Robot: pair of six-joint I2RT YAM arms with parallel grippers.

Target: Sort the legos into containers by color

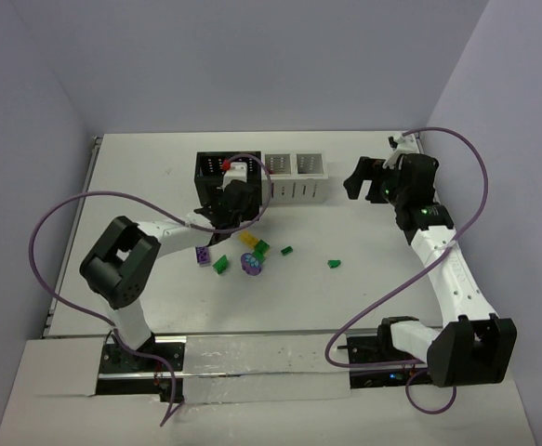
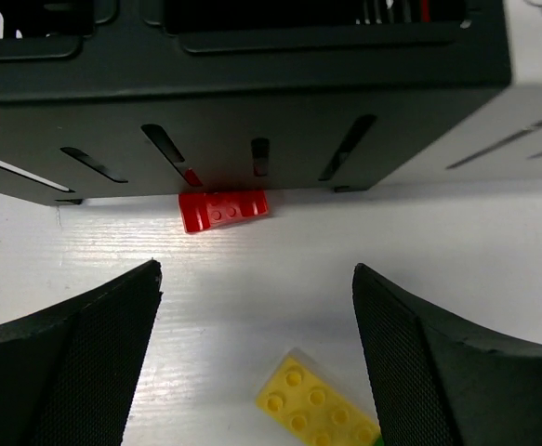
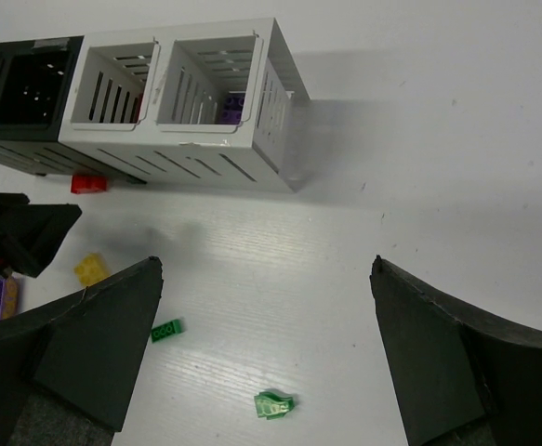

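The containers stand in a row at the back, two black bins (image 1: 205, 186) on the left and two white bins (image 1: 294, 192) on the right. My left gripper (image 2: 257, 269) is open and empty, low in front of the black bin's wall (image 2: 252, 102). A red lego (image 2: 222, 210) lies on the table against that wall. A yellow lego (image 2: 315, 404) lies just under the left gripper's jaws. My right gripper (image 3: 266, 262) hangs open and empty right of the white bins, above two green legos (image 3: 166, 330) (image 3: 275, 405). A purple piece (image 3: 233, 107) shows inside the rightmost white bin.
More loose legos lie in front of the bins: purple (image 1: 201, 255), green (image 1: 220, 264), yellow (image 1: 249, 238) and a purple round one (image 1: 251, 264). Something red (image 1: 226, 163) shows in a black bin. Purple cables loop over both arms. Walls close in the table.
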